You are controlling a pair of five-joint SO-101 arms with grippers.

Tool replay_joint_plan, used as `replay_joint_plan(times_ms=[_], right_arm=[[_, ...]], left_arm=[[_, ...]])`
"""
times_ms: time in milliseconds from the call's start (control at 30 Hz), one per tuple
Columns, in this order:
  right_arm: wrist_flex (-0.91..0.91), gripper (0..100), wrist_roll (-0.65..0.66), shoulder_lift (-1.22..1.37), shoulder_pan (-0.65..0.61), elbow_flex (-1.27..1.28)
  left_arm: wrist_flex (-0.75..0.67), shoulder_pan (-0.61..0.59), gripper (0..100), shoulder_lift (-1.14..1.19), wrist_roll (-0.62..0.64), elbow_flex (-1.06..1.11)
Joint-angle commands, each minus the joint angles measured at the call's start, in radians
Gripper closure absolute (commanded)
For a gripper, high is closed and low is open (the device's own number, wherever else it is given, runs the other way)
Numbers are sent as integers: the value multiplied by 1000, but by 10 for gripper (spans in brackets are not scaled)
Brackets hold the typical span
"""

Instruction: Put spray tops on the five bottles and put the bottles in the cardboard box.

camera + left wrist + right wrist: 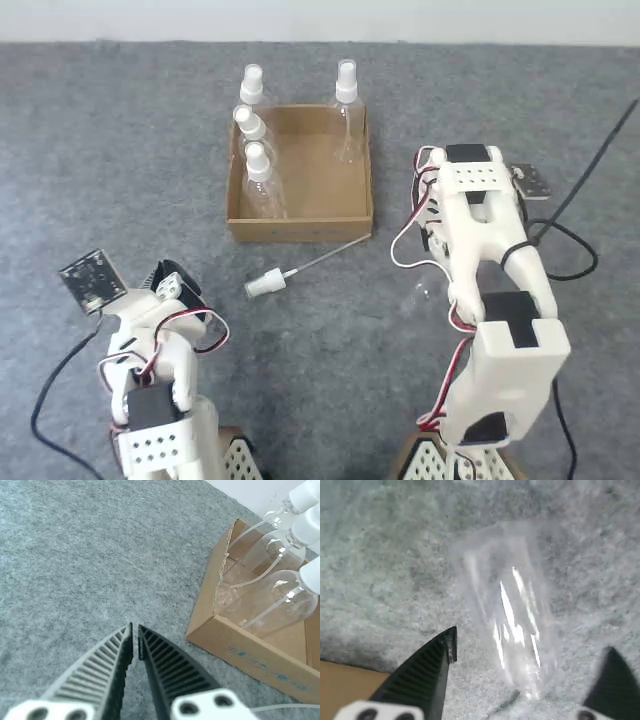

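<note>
Left pincer point(135, 630) is closed on nothing, near the cardboard box point(300, 228) that holds four capped bottles point(262, 180). Right pincer point(530, 645) hangs wide open astride the fifth bottle point(510, 615), which lies bare on the carpet point(120, 150). Slick and round, it may roll or squirt free when squeezed. The loose spray top point(265, 285) has a thin tube that could bend going in.

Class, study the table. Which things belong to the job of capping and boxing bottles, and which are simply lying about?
Belongs to the job:
brown cardboard box
four clear plastic bottles with white spray tops
loose white spray top with thin tube
uncapped clear plastic bottle, inside the open right hand

Just lying about:
black cable
grey felt table cover
</note>
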Motion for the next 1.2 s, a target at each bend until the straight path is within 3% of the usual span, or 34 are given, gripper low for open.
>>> replay_joint_plan(times_ms=[0,533,733,1033,1167], right_arm=[[7,582,-6,-22,-15,-58],[156,578,15,-243,-84,-60],[263,578,356,-277,-79,-58],[344,578,979,-283,-51,-11],[344,578,1099,-285,-44,-8]], left_arm=[[-25,-3,987,-18,3,-15],[-25,-3,987,-18,3,-15],[-25,-3,987,-17,3,-15],[-25,-3,987,-17,3,-15],[-25,-3,987,-17,3,-15]])
